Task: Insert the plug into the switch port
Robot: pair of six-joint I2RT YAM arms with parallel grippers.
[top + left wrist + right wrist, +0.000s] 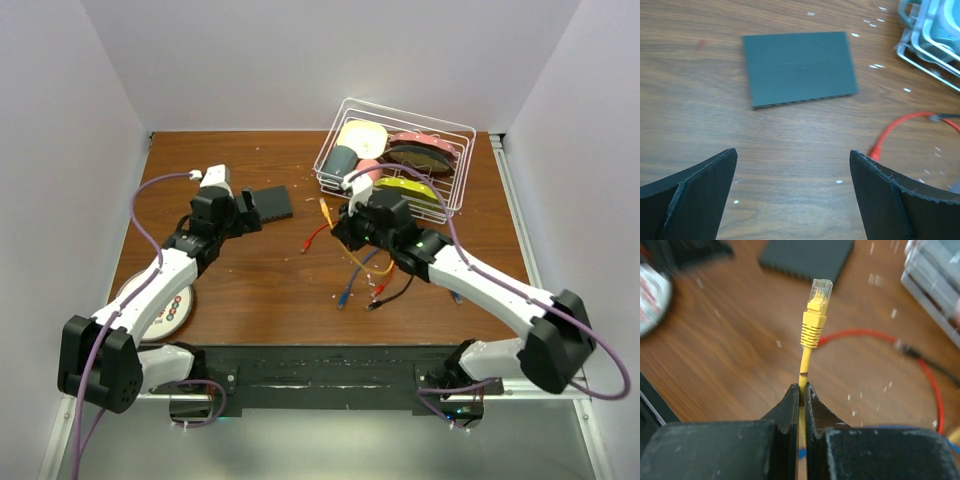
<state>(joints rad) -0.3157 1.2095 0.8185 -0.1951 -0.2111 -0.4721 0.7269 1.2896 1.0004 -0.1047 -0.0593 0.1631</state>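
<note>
Yellow plug (820,292) held by its cable in the right gripper (802,390), short of the switch (807,257).
The plug stands just past the right fingertips, which are pinched tight on the yellow cable (805,360). The switch lies flat on the table (790,200) beyond it, apart. The left gripper (792,155) is spread wide and holds nothing. The switch is ahead of its fingers, sockets facing them. A red cable (895,132) lies near its right fingertip, with a basket (930,45) farther out.

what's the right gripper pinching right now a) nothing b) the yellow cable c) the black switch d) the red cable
b: in the right wrist view the right gripper is shut on the yellow cable, with its plug sticking out beyond the fingertips.
</note>
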